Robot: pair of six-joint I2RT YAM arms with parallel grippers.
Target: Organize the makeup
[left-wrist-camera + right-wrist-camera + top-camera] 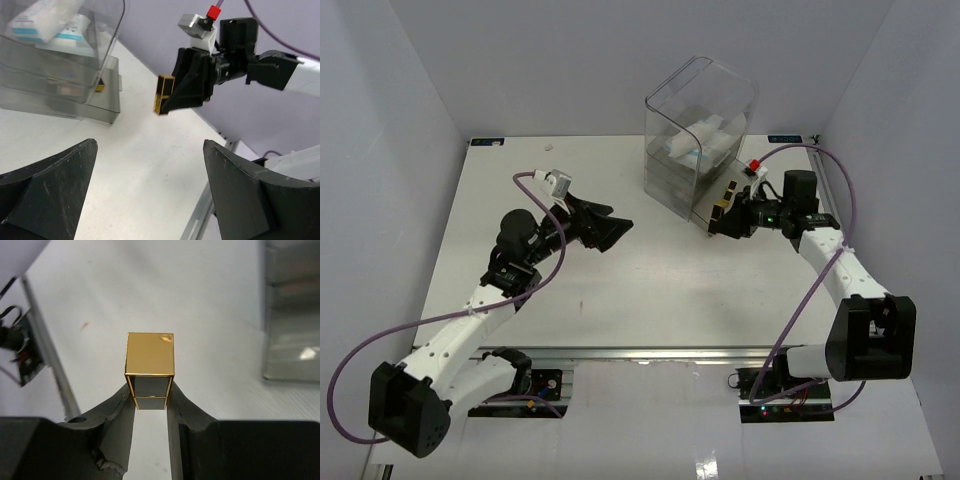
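Note:
My right gripper [150,396] is shut on a black-gold tube [149,365], gripping its black lower part while the gold end sticks out past the fingertips. From above, the tube [724,203] hangs just in front of the clear plastic drawer box [672,170], at its lower right corner. White-and-light-blue packets [704,140] lie in the box's top compartment. My left gripper [611,228] stands open over the middle of the table with nothing between its fingers. Its wrist view looks past the wide-apart fingers [55,185] to the tube [163,95] and the packets [47,22].
The drawer box [75,100] stands at the back right of the white table [640,280], its bottom drawer pulled open. White walls enclose the back and both sides. A metal rail [650,353] runs along the near edge. Purple cables [820,270] loop beside each arm.

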